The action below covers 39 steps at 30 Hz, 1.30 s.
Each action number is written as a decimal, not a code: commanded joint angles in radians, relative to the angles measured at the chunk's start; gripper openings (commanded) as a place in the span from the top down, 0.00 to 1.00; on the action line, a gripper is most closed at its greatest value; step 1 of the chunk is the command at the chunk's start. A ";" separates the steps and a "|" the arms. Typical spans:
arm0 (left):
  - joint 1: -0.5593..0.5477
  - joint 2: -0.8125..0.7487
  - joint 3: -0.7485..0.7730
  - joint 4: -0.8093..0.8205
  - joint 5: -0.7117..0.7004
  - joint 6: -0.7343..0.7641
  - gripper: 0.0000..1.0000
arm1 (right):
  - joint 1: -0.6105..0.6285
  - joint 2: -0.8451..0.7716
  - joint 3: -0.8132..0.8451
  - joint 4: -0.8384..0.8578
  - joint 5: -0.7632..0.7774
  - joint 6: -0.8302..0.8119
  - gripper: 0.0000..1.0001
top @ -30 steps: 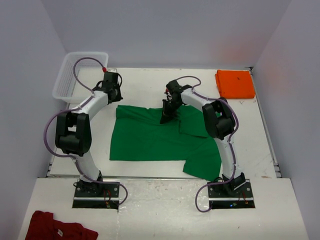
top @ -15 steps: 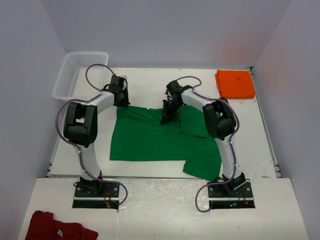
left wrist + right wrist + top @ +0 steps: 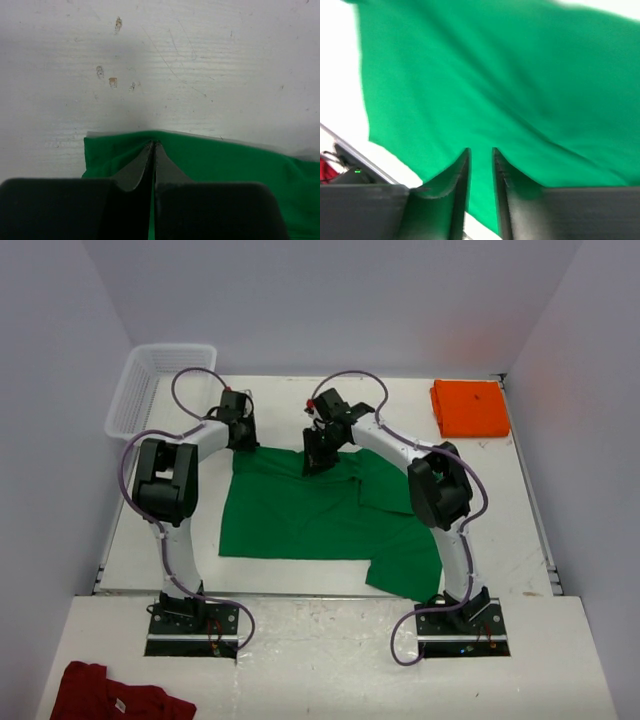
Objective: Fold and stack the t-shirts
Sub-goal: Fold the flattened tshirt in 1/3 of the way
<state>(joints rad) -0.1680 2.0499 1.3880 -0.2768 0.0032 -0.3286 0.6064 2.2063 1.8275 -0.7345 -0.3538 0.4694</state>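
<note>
On the table (image 3: 280,405) the green t-shirt (image 3: 300,520) lies spread in the middle, unfolded; the orange t-shirt (image 3: 470,408) sits folded at the far right corner. The left gripper (image 3: 153,145) pinches the green one's far left corner; the right gripper (image 3: 481,150), jaws slightly apart, probably must grasp the far edge before folding

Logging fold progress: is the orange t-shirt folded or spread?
Folded: the orange t-shirt lies as a compact, neat rectangle at far right.

Basket (image 3: 128,400), red garment (image 3: 100,695), white table (image 3: 280,405).
The clear plastic basket sits at the table's far left corner; the dark red garment, with a white tag (image 3: 120,706), lies crumpled on the near ledge (image 3: 330,660), bottom left; small brownish marks (image 3: 112,81) spot the tabletop.
</note>
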 commanded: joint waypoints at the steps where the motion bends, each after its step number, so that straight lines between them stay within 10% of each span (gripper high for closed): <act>1: 0.028 0.035 0.013 -0.010 -0.034 0.033 1.00 | 0.036 0.004 0.169 0.043 -0.008 -0.058 0.68; 3: 0.035 0.033 0.016 -0.006 -0.009 0.033 1.00 | 0.047 0.096 0.267 -0.006 -0.014 -0.066 0.76; 4: 0.038 0.033 0.019 -0.005 0.039 0.033 1.00 | 0.052 0.131 0.370 -0.028 -0.030 -0.060 1.00; 17: 0.044 -0.013 -0.058 0.039 0.147 0.022 1.00 | 0.047 0.355 0.417 0.276 -0.496 0.337 1.00; 39: 0.056 -0.134 -0.173 0.064 0.107 -0.003 1.00 | 0.003 0.351 0.463 0.105 -0.358 0.281 1.00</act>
<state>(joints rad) -0.1196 1.9514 1.2209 -0.1844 0.1265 -0.3294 0.6064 2.5973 2.2421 -0.5388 -0.7616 0.7891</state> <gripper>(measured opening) 0.002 0.003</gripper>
